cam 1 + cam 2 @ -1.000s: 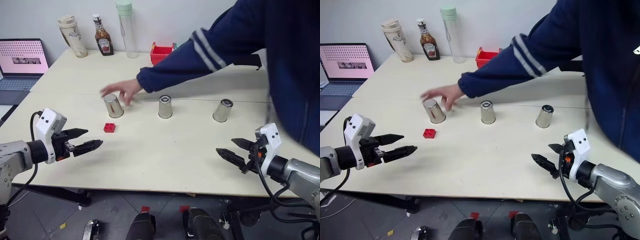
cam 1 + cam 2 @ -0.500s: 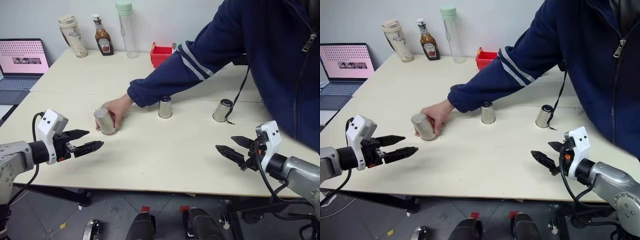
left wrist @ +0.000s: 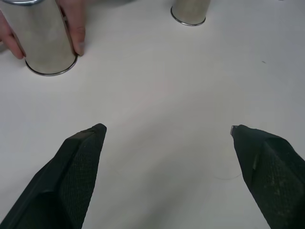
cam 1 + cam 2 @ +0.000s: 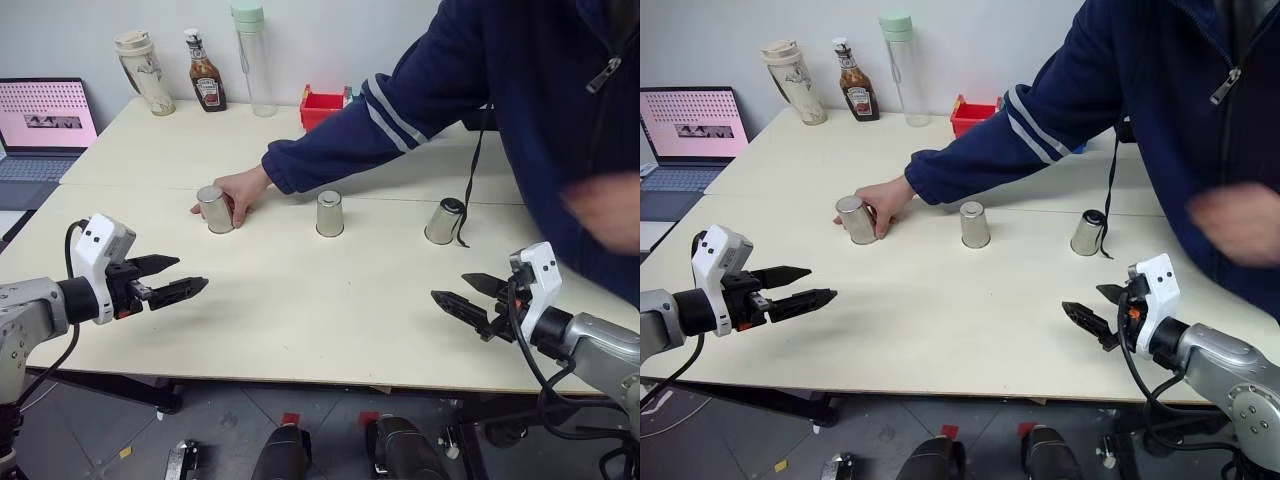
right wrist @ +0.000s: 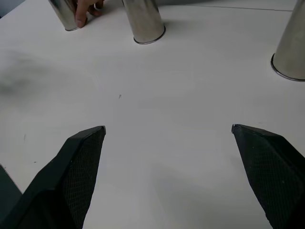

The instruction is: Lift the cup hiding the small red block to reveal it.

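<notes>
Three silvery cups stand upside down in a row across the table: a left cup [image 4: 215, 209], a middle cup [image 4: 330, 213] and a right cup [image 4: 444, 220]. A person's hand [image 4: 242, 189] rests on the left cup [image 3: 45, 40]. The small red block is hidden. My left gripper [image 4: 190, 275] hovers open over the near left of the table, well short of the cups. Open too, my right gripper [image 4: 450, 288] hangs over the near right, nothing between its fingers. The middle cup [image 5: 144, 21] and right cup [image 5: 290, 47] stand beyond it.
The person's blue sleeve [image 4: 400, 110] reaches across the table from the right. At the back stand a red bin [image 4: 322, 103], a sauce bottle [image 4: 206, 85], a beige tumbler [image 4: 145, 72] and a clear bottle [image 4: 252, 55]. A laptop [image 4: 45, 120] sits far left.
The person's hand took the left cup, brought it down over the red block, then slid it back into the row; the block no longer shows. Both grippers kept still.
</notes>
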`<act>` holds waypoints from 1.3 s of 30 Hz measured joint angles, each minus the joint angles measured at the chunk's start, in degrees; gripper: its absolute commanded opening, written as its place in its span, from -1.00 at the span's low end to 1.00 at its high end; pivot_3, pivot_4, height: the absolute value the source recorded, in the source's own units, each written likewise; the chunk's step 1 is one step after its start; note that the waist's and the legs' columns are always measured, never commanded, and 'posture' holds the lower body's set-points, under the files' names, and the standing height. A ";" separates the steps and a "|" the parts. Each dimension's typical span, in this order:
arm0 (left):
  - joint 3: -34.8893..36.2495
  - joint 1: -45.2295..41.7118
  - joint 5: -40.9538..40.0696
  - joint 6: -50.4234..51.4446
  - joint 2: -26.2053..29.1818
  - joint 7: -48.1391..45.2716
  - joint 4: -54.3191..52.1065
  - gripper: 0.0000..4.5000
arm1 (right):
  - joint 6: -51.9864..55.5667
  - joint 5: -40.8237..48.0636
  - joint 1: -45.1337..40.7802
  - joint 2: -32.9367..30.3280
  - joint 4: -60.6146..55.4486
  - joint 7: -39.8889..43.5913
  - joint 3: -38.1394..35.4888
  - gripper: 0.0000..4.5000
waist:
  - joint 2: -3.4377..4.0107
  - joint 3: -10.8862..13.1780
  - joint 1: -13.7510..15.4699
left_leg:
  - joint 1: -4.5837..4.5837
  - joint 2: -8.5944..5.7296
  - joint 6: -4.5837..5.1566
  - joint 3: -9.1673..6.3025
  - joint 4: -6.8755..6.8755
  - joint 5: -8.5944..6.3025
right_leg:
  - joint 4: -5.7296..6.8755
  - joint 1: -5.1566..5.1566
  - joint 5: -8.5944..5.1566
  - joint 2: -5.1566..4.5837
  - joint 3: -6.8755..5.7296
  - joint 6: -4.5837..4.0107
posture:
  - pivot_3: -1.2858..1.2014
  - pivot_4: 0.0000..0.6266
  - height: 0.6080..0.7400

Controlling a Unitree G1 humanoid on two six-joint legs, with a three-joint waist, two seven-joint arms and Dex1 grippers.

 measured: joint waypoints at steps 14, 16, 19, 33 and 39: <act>-0.76 -0.42 -0.04 -0.03 0.23 -0.02 0.01 0.98 | -0.01 0.22 0.01 -0.07 0.00 -0.82 0.00 1.00 | 0.00 0.00 0.00 | 0.00 0.00 0.00 0.00 0.01 0.00 | 0.02 0.00 0.00 0.01 0.01 0.00 | 0.03 -0.52 1.00; -0.99 -0.79 -0.04 -0.04 0.29 -0.02 0.02 0.98 | -0.01 0.39 0.01 -0.08 -0.01 -0.78 0.03 1.00 | 0.00 0.00 0.00 | 0.00 0.00 0.00 0.00 0.01 0.00 | 0.02 0.00 0.00 0.01 0.01 0.00 | 0.03 -0.52 1.00; -1.08 -0.84 -0.05 -0.08 0.30 -0.07 0.02 0.98 | -0.01 0.78 0.02 -0.09 -0.01 -0.73 0.12 1.00 | 0.00 0.00 0.00 | 0.01 0.00 0.00 0.00 0.01 0.00 | 0.02 0.00 0.01 0.02 0.01 0.01 | 0.03 -0.52 1.00; -2.11 -1.31 0.02 -0.69 1.08 -1.31 0.03 0.98 | -1.14 0.97 0.43 -0.37 -0.17 -0.67 1.15 1.00 | -0.01 -0.01 0.00 | 0.01 0.00 0.00 0.00 0.03 0.00 | 0.04 0.01 0.02 0.03 0.03 0.02 | 0.03 -0.52 1.00; -1.68 -0.13 0.01 -2.86 -1.07 -0.02 -1.23 0.98 | -2.99 -0.67 0.45 -1.37 -0.29 0.43 3.89 1.00 | 0.00 -0.01 0.01 | 0.02 0.00 0.00 0.01 0.03 0.00 | 0.05 0.02 0.02 0.02 0.05 0.02 | 0.03 -0.52 1.00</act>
